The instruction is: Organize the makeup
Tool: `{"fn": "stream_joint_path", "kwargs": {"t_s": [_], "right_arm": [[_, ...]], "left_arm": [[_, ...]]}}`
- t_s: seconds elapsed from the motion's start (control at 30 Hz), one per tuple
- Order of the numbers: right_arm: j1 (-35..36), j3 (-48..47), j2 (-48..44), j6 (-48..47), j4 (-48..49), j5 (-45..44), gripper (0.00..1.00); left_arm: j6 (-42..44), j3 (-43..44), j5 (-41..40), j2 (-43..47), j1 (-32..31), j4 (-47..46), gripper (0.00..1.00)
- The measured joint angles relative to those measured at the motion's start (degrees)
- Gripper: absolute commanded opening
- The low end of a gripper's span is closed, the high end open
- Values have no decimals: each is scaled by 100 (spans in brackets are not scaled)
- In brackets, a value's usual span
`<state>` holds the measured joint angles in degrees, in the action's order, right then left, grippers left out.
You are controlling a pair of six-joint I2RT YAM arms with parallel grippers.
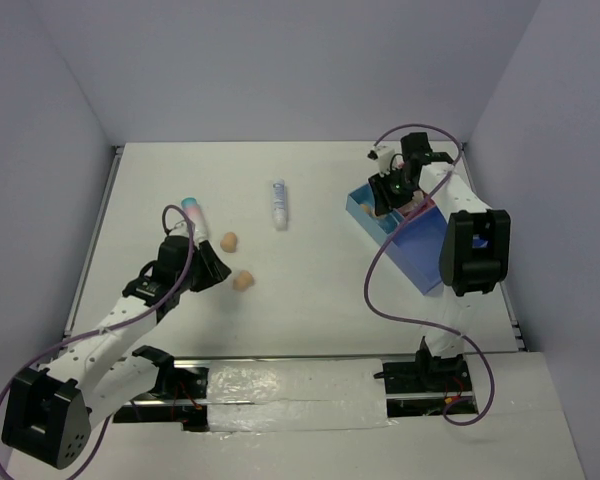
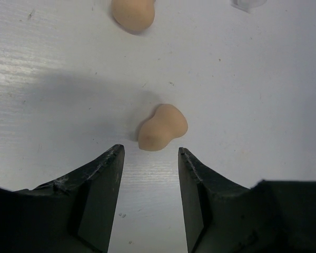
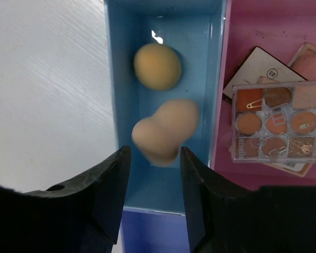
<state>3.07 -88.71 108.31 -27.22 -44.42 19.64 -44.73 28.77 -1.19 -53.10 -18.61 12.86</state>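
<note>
- The left gripper [image 2: 150,149], jaws spread and empty, has a peach sponge [image 2: 162,126] on the table [image 2: 253,105] just past its fingertips at 12 o'clock.
- The sponge's long axis runs from 7 to 1 o'clock.
- The right gripper [image 3: 154,151], also spread, hovers over the tray's blue compartment [image 3: 200,52], so the left arm is nearer.

A matte white surface [image 1: 320,310] fills the middle of the scene, its top showing fine lengthwise streaks and, in the close views, a few small dark specks. Three plain, pale lavender-grey panels close it in: a far wall [image 1: 300,70], a left wall [image 1: 30,180] and a right wall [image 1: 565,150]. Each meets the surface at a straight seam. A thin silver metal rail [image 1: 92,235] runs along the surface's left edge. At the near edge lies a crinkled, translucent white plastic strip [image 1: 300,390]. The light is soft and even, casting only faint, blurred shadows.
</note>
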Motion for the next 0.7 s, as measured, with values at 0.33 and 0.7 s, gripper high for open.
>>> {"fn": "stream_joint_path", "kwargs": {"t_s": [0.33,0.7], "right_arm": [[-111,-57,66,-35,-22,35,62],[-101,-63,-793,-138,-208,1237,69]], "left_arm": [[157,103,26,-160,0,-2,60],[702,754,221,-1056,-197,122,60]]}}
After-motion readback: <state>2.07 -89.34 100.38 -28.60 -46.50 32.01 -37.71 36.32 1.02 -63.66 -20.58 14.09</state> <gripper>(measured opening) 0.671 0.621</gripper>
